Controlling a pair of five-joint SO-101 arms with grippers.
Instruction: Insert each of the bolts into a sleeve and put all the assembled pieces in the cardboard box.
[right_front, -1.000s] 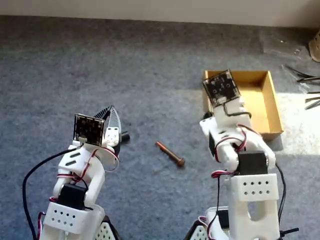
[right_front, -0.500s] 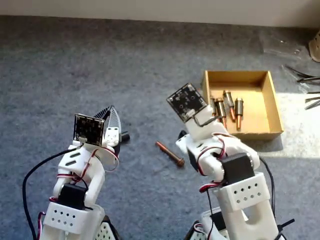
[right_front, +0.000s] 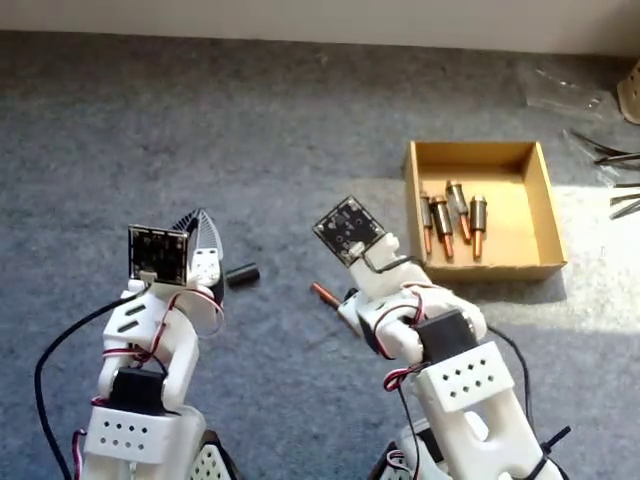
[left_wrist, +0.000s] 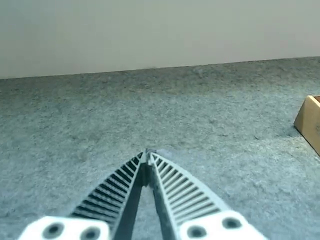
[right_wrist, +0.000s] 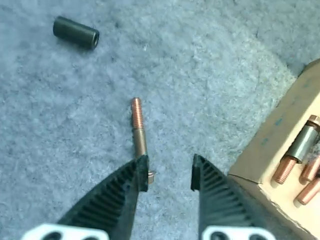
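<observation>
A copper bolt (right_wrist: 138, 132) lies on the grey carpet, its head just beside one fingertip of my open right gripper (right_wrist: 170, 172), which hangs over it. In the high view the right arm (right_front: 400, 310) covers most of the bolt (right_front: 322, 293). A short black sleeve (right_front: 241, 275) lies alone on the carpet; the right wrist view shows the sleeve (right_wrist: 76, 32) beyond the bolt. My left gripper (right_front: 200, 225) is shut and empty, a little left of the sleeve; its tips (left_wrist: 147, 155) meet above bare carpet. The cardboard box (right_front: 478, 153) holds four assembled pieces (right_front: 448, 220).
Metal hand tools (right_front: 620, 170) and a clear plastic bag (right_front: 560, 90) lie at the right edge past the box. The box corner (right_wrist: 270, 150) is close to my right gripper. A pale wall borders the carpet at the back.
The right arm swung left from over the box to above the bolt, uncovering the four pieces inside. The left arm shifted slightly left, leaving the sleeve fully exposed.
</observation>
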